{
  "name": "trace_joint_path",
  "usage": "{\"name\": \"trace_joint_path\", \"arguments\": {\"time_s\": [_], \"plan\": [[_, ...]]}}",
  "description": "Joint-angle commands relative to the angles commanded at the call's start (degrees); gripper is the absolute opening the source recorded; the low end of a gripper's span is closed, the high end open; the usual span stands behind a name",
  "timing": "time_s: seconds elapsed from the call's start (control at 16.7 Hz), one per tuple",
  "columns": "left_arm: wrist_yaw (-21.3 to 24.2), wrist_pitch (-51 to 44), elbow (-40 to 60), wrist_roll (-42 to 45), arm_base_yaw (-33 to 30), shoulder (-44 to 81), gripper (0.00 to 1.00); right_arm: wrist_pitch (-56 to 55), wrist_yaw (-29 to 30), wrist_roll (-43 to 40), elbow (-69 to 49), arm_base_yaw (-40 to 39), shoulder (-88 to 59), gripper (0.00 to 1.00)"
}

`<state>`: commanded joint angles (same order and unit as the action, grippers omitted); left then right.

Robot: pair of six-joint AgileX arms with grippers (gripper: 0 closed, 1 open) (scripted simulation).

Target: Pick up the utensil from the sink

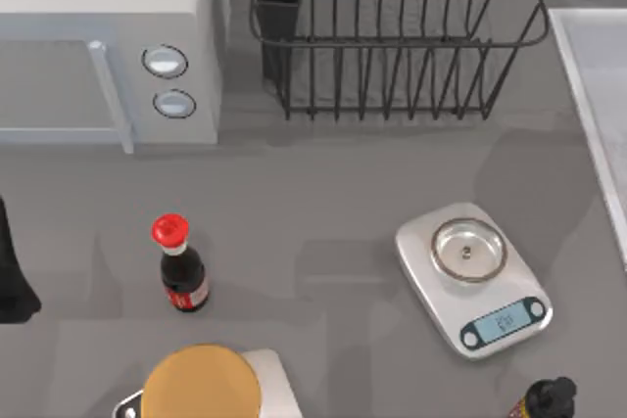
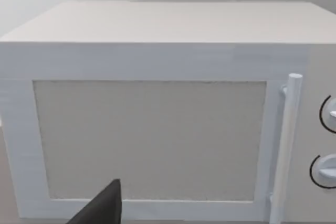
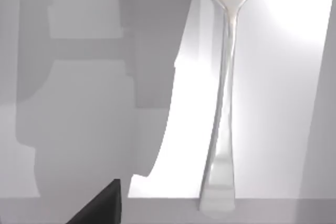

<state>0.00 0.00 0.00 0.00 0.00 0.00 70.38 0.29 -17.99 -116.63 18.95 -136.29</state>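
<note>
Utensil (image 3: 223,103) lies flat on the pale floor of the sink (image 3: 94,103), as the right wrist view shows it from above; its head is cut off by the picture's edge, so I cannot say whether it has tines. A dark shadow of the arm falls on the sink floor beside the utensil, apart from it. One dark finger (image 3: 102,205) of the right gripper shows at the edge of that view, so I cannot tell if the fingers are apart or together.

In the top view the sink's rim (image 1: 588,115) is cut off, to the right of the kitchen scale (image 1: 473,276). The scale's display is too small to read. The bottle (image 1: 180,266) left of the scale has a red label, not readable.

The left arm (image 1: 15,271) is parked far left of the scale, facing the microwave (image 2: 157,119); the state of its gripper cannot be told.
</note>
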Motion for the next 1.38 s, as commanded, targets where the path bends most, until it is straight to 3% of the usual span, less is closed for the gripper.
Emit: {"name": "trace_joint_path", "arguments": {"time_s": [0.6,0.9,1.38], "plan": [[0.0,0.0,0.0,0.0,0.0,0.0,1.0,-23.1,0.13,0.13,11.59,0.22,-10.9,1.0],[0.0,0.0,0.0,0.0,0.0,0.0,1.0,-24.63,0.14,0.13,12.58,0.25,-12.01,1.0],[0.0,0.0,0.0,0.0,0.0,0.0,1.0,-24.63,0.14,0.13,12.58,0.25,-12.01,0.4]]}}
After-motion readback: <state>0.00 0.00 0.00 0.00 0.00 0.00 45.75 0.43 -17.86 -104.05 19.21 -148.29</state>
